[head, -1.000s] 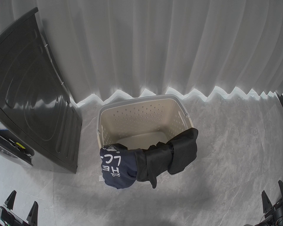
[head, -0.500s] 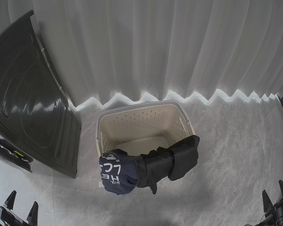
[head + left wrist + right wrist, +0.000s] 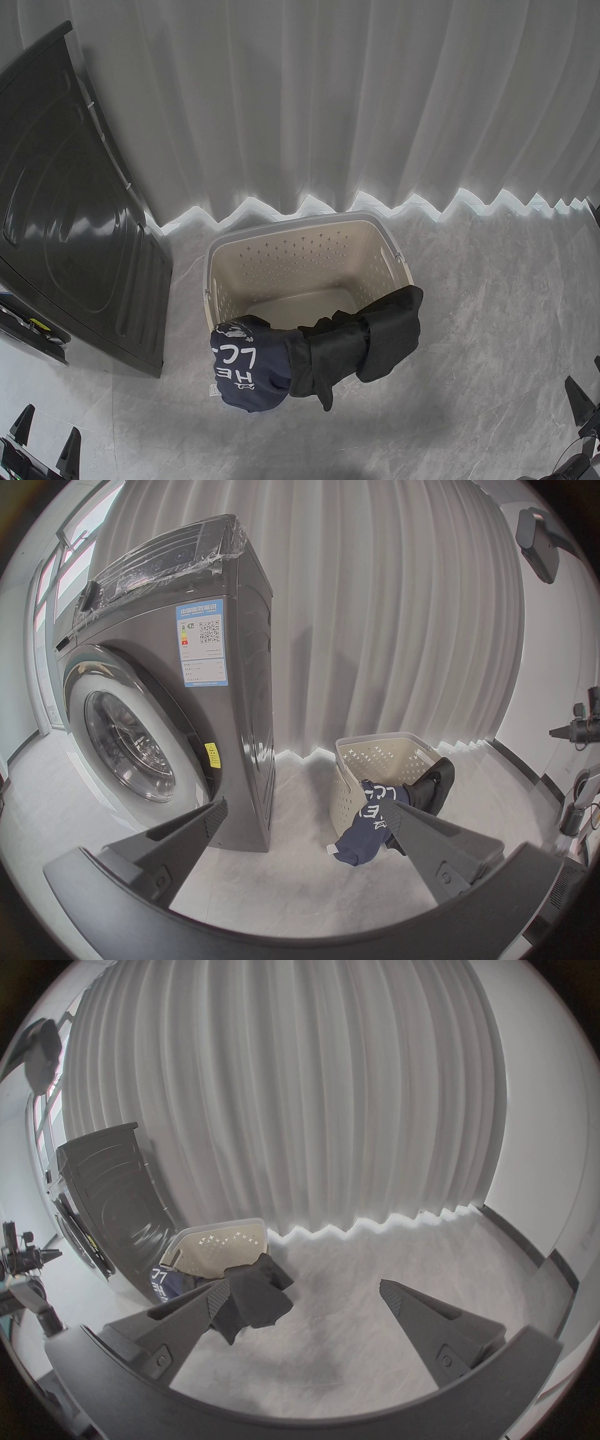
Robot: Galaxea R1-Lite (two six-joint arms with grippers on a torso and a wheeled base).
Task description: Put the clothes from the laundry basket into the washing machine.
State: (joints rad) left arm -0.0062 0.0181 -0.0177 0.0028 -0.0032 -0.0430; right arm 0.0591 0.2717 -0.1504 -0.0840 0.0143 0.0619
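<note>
A beige laundry basket (image 3: 301,220) stands on the floor ahead of me. Over its near rim hang a navy garment with white print (image 3: 247,369) and a black garment (image 3: 369,337); the basket's bottom looks bare. The dark grey washing machine (image 3: 69,219) stands to the basket's left, and its round glass door (image 3: 128,749) faces away from the basket. My left gripper (image 3: 49,431) is low at the near left, open and holding nothing (image 3: 301,805). My right gripper (image 3: 584,381) is low at the near right, also open and holding nothing (image 3: 300,1288). Both are well short of the clothes.
White curtains (image 3: 325,100) close off the space behind the basket. Grey stone floor (image 3: 487,300) lies open to the basket's right and between me and it. A narrow strip of floor separates the basket from the washing machine.
The head view shifted slightly, so the basket sits a little lower in it. The right gripper has risen slightly and moved toward the view's right edge. The clothes and left gripper are unchanged.
</note>
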